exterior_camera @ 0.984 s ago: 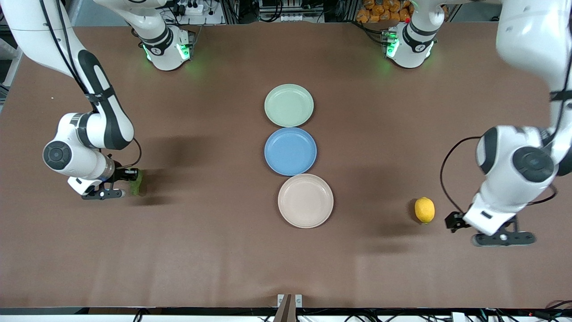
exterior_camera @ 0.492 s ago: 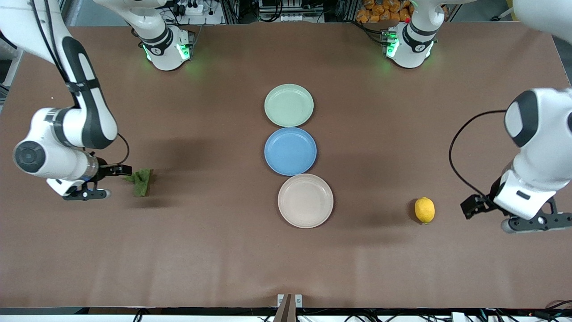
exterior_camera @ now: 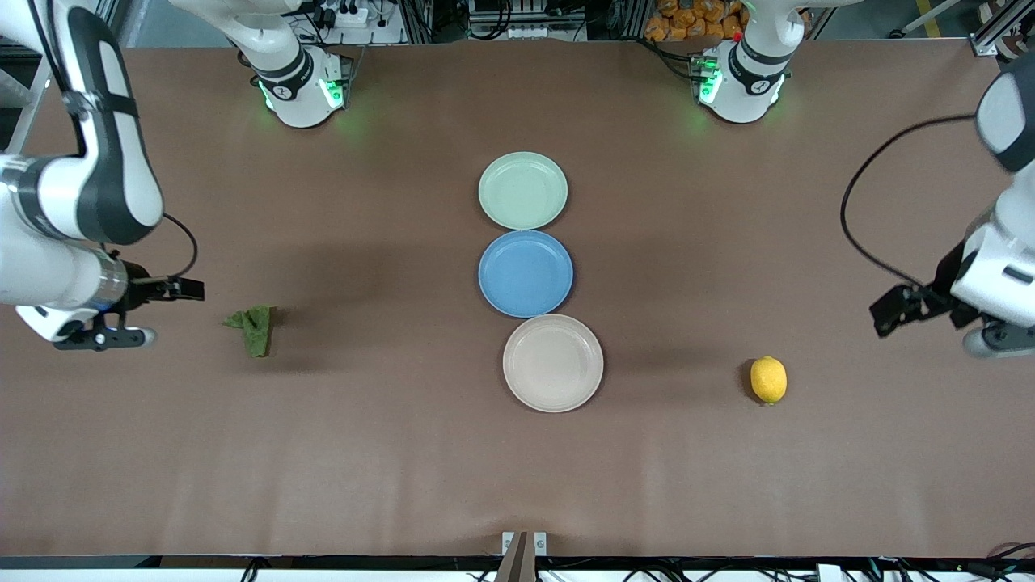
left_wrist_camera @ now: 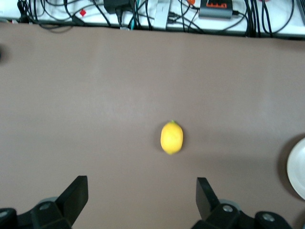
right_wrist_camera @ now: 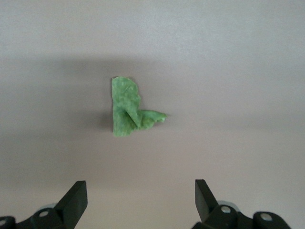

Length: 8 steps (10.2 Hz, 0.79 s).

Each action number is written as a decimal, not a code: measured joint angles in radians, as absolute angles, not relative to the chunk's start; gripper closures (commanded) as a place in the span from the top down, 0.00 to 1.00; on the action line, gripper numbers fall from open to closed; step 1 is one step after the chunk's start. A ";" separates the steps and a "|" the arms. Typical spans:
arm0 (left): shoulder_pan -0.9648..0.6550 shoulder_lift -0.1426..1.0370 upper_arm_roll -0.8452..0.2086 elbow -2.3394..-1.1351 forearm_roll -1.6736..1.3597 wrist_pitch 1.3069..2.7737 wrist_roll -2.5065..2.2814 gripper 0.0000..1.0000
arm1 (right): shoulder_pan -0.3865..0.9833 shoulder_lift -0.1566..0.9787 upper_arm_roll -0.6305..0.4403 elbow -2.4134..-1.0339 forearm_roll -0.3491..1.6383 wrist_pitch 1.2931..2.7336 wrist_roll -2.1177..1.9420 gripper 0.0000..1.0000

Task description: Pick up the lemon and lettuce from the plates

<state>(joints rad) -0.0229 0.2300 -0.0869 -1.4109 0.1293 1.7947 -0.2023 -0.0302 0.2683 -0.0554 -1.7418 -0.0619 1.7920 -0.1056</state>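
Note:
The lemon [exterior_camera: 768, 379] lies on the bare table toward the left arm's end; it also shows in the left wrist view [left_wrist_camera: 171, 137]. The lettuce [exterior_camera: 254, 327] lies on the bare table toward the right arm's end; it also shows in the right wrist view [right_wrist_camera: 128, 112]. The mint green plate [exterior_camera: 522, 191] and the beige plate [exterior_camera: 553, 363] hold nothing. My left gripper [exterior_camera: 930, 323] is open and empty, up in the air beside the lemon. My right gripper [exterior_camera: 149, 311] is open and empty, up in the air beside the lettuce.
A blue plate [exterior_camera: 525, 273] sits between the mint and beige plates in the middle of the table. The two arm bases [exterior_camera: 303, 85] [exterior_camera: 740, 81] stand along the table's edge farthest from the front camera. Cables lie past the table edge in the left wrist view [left_wrist_camera: 143, 12].
The right gripper has let go of the lettuce, which now lies on the table, and has drawn away toward its end. The left gripper has risen and drawn away from the lemon.

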 measured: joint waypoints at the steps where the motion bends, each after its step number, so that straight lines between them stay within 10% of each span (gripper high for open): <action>1: -0.025 0.206 -0.088 -1.411 0.120 1.771 -0.177 1.00 | -0.030 0.257 -0.055 -1.689 -0.067 1.704 -0.106 1.00; 8: -0.019 0.102 -0.090 -1.417 0.107 1.654 -0.130 1.00 | -0.019 0.160 -0.054 -1.536 -0.079 1.519 -0.106 1.00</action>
<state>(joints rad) -0.0194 0.1023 -0.0895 -1.4175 0.1068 1.6544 -0.1299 -0.0189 0.1603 -0.0539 -1.5362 -0.0791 1.5189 -0.1063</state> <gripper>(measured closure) 0.000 0.000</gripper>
